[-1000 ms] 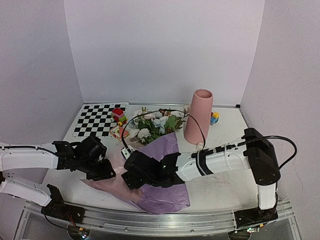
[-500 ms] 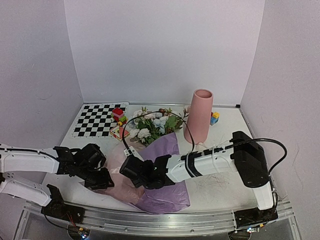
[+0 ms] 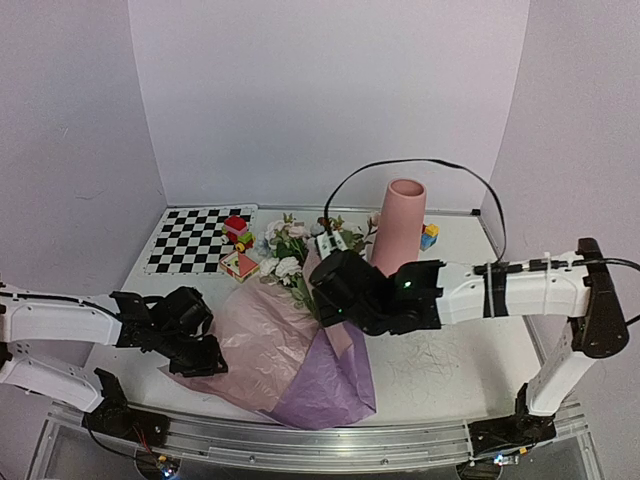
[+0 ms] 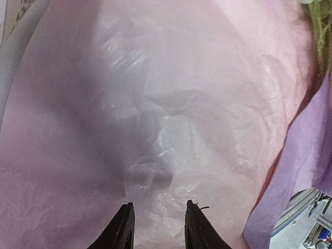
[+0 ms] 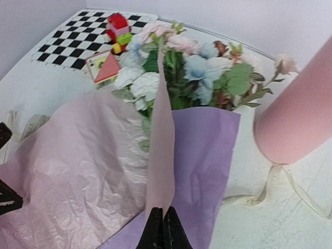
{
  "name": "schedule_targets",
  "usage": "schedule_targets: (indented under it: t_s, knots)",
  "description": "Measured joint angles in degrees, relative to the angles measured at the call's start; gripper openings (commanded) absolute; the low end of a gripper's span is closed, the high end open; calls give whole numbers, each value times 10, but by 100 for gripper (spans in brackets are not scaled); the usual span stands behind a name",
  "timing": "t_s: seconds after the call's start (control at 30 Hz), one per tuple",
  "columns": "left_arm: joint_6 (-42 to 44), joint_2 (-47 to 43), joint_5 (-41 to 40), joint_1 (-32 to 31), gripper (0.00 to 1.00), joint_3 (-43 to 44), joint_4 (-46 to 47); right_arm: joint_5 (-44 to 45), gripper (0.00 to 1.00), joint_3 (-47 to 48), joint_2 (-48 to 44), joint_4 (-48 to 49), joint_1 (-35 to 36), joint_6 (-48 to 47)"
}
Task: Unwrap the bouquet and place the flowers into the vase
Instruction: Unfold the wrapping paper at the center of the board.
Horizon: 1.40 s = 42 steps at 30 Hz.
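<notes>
Your right claw (image 5: 162,228) is pinched fully shut on a fold of the wrapping paper (image 5: 161,129). It holds the fold up as a thin standing ridge, pink on one face and purple on the other. Your left claw (image 4: 158,228) is part-way open with its tips down at the paper's pink face, and nothing shows between its fingers.

The bouquet (image 3: 290,300) lies on the counter (image 3: 450,370) between the arms. Its long axis runs from the near edge towards the far wall, with the paper spread at the near end. The flowers (image 5: 181,67) point away, just beyond the right claw. The vase (image 3: 400,225) stands upright just right of the blooms, well apart from the left arm. Your right arm is therefore the nearer one to both stems and vase.

The paper is thin, crinkled and faintly glossy, so it will likely slip. The leaves look stiff, the blooms soft, and the vase smooth and matte. A cream ribbon (image 5: 282,189) lies loose at the vase's foot.
</notes>
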Motion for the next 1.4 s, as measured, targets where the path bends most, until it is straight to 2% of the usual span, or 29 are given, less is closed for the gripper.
schedule_targets:
  t_s: [0.13, 0.3, 0.43, 0.63, 0.67, 0.77, 0.8, 0.97, 1.07, 1.23, 1.4]
  knots:
    - [1, -35, -19, 0, 38, 16, 1, 12, 1, -73, -70, 0, -43, 4]
    - [11, -61, -35, -1, 40, 40, 1, 23, 7, -178, -145, -9, -97, 11]
    - [19, -61, -50, -1, 41, 56, 1, 31, 9, -247, -201, -20, -143, 24]
    - [34, -36, -63, -1, 41, 83, 5, 34, 18, -301, -259, -41, -197, 66]
    - [37, -29, -64, -2, 41, 87, 5, 33, 21, -307, -267, -43, -204, 73]
    - [44, -9, -71, -3, 41, 104, 7, 32, 50, -320, -286, -49, -224, 89]
    - [45, -5, -72, -3, 41, 107, 9, 30, 52, -323, -292, -52, -231, 94]
    - [53, 7, -83, -16, 41, 128, 25, 22, 54, -333, -325, -59, -256, 99]
    - [62, 15, -90, -27, 41, 145, 35, 8, 60, -334, -360, -62, -260, 93]
    - [77, 45, -102, -41, 41, 182, 50, -59, 57, -334, -401, -33, -260, 30]
    - [91, 88, -107, -43, 40, 219, 60, -150, 51, -309, -345, -1, -260, -23]
